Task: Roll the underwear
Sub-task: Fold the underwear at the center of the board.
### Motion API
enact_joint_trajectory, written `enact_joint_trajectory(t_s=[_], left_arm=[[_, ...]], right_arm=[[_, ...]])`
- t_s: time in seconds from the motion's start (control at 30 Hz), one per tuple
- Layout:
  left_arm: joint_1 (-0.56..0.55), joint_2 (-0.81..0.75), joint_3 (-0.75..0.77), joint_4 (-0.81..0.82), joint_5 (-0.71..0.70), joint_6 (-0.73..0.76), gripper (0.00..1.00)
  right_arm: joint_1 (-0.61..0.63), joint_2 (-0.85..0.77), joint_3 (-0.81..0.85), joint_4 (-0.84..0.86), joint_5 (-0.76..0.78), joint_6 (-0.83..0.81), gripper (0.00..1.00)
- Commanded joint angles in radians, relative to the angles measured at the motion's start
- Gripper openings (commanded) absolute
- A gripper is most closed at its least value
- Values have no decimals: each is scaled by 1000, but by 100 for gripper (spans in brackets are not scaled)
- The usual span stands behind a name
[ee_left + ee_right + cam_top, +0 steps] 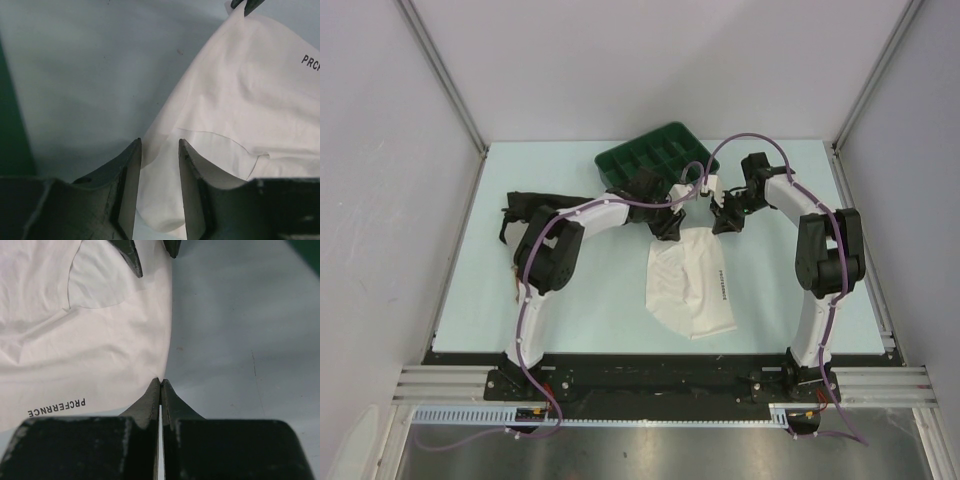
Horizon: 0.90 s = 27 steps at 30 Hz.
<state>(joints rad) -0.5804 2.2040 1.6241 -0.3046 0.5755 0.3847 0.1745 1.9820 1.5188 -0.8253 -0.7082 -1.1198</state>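
Note:
The white underwear [690, 285] lies spread flat on the pale table in the middle, with black lettering near its right edge. My left gripper [668, 232] is at its far left corner. In the left wrist view the jaws [160, 142] stand open with a fold of the underwear [250, 100] lying between them. My right gripper [725, 225] is at the far right corner. In the right wrist view it [161, 380] is shut on the edge of the underwear [100, 340], with a thin strip of white fabric pinched between the jaws.
A green compartment tray [650, 160] stands tilted at the back, just behind both grippers. A black garment [535, 205] lies at the left behind the left arm. The left gripper's fingertips [131, 257] show at the top of the right wrist view.

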Motion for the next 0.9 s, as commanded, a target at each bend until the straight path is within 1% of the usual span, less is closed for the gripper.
enact_joint_trajectory(t_s=[0.0, 0.03, 0.13, 0.17, 0.2, 0.3, 0.63, 0.87], left_arm=[[5, 5, 52, -18, -9, 39, 37], [7, 3, 59, -21, -9, 37, 29], [10, 8, 69, -31, -11, 34, 15], [10, 7, 71, -33, -12, 33, 13], [10, 2, 71, -34, -9, 33, 8], [13, -9, 68, -37, -9, 28, 0], [16, -122, 0, -36, -3, 2, 0], [-7, -210, -66, -71, -14, -26, 1]], right_arm=[[-6, -45, -2, -6, -28, -12, 0], [-6, -46, -2, -5, -28, -12, 0], [-7, -45, -3, -6, -31, -12, 0], [-4, -45, -2, -6, -31, -11, 0], [-4, -45, -2, -6, -33, -11, 0], [-7, -45, -3, -6, -33, -8, 0], [-7, -72, -8, -3, -46, 23, 0], [-10, -133, -68, -23, -46, 6, 0]])
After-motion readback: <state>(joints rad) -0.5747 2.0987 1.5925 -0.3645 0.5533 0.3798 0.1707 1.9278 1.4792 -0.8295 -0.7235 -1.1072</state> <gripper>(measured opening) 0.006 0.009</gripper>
